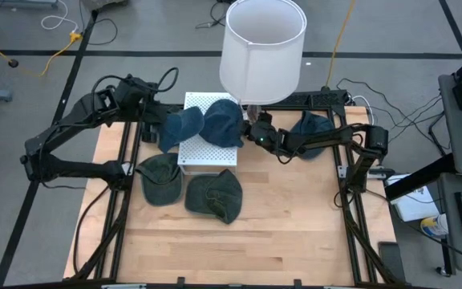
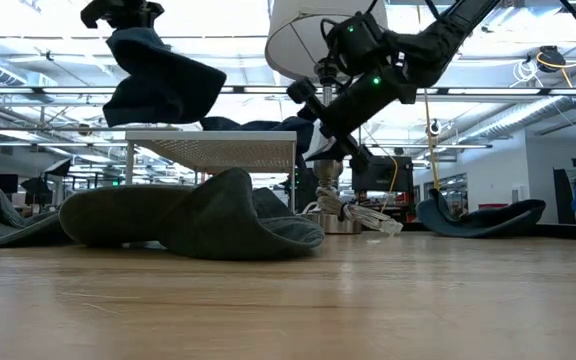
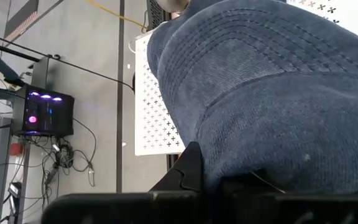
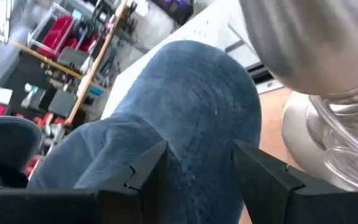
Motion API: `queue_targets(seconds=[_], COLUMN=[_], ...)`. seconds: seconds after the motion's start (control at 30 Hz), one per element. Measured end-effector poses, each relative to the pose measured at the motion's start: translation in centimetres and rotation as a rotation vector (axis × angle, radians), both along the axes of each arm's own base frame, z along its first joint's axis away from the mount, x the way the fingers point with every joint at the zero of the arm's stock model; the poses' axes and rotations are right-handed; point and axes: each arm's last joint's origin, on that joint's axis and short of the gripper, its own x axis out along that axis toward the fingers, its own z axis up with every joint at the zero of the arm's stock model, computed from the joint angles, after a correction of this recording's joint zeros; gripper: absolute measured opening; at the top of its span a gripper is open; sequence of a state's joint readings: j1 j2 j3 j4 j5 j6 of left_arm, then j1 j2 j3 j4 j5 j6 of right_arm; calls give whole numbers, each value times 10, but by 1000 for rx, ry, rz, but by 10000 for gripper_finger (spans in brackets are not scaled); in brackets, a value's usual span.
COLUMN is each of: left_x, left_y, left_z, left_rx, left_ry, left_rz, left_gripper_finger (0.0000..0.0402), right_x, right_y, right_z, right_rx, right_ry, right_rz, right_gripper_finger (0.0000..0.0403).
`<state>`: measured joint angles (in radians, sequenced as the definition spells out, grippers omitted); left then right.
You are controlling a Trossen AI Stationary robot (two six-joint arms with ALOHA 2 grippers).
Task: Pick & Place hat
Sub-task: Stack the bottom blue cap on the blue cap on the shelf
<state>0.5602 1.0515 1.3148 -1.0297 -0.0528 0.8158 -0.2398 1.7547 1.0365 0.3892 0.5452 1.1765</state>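
Note:
Two blue corduroy hats are at the white perforated platform (image 1: 207,152). My left gripper (image 1: 154,120) is shut on the left blue hat (image 1: 181,128), which hangs at the platform's left edge (image 2: 158,85). The second blue hat (image 1: 224,120) lies on the platform's top. My right gripper (image 1: 251,130) is open at that hat's right side, with a finger on each side of its crown (image 4: 185,112). Two green hats (image 1: 160,178) (image 1: 215,194) lie flat on the table in front of the platform. A third blue hat (image 1: 311,124) lies on the table to the right. My left gripper (image 2: 118,15) holds the left blue hat by its upper edge (image 2: 133,40), coming from above. The hat (image 3: 272,93) covers the place of contact in the wrist view. It hangs slack below the fingers, with its lower end just over the platform top (image 2: 218,140). My right gripper (image 4: 197,168) straddles the second hat; I cannot tell whether its fingers touch it.
A lamp with a white shade (image 1: 263,44) stands by the platform's back right corner, and its metal foot (image 4: 328,143) is right beside my right gripper. The near half of the wooden table (image 1: 239,249) is bare. Cables lie on the floor beyond the table.

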Motion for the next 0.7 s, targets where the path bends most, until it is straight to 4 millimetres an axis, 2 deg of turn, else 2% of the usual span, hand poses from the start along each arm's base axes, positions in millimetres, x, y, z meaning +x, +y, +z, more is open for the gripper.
queue_targets(seconds=[0.17, 0.43, 0.7], left_x=[0, 0, 0], left_y=[0, 0, 0], left_z=[0, 0, 0], left_rx=[1, 14, 13], left_ry=[-4, 5, 7], left_rz=[2, -2, -2], left_gripper_finger=[1, 1, 1], right_x=[3, 0, 4], right_y=[17, 24, 21], right_z=[0, -6, -1], right_rx=[-57, -35, -32], right_ry=[27, 43, 0], right_rz=[-40, -114, 14], right_gripper_finger=[169, 169, 169])
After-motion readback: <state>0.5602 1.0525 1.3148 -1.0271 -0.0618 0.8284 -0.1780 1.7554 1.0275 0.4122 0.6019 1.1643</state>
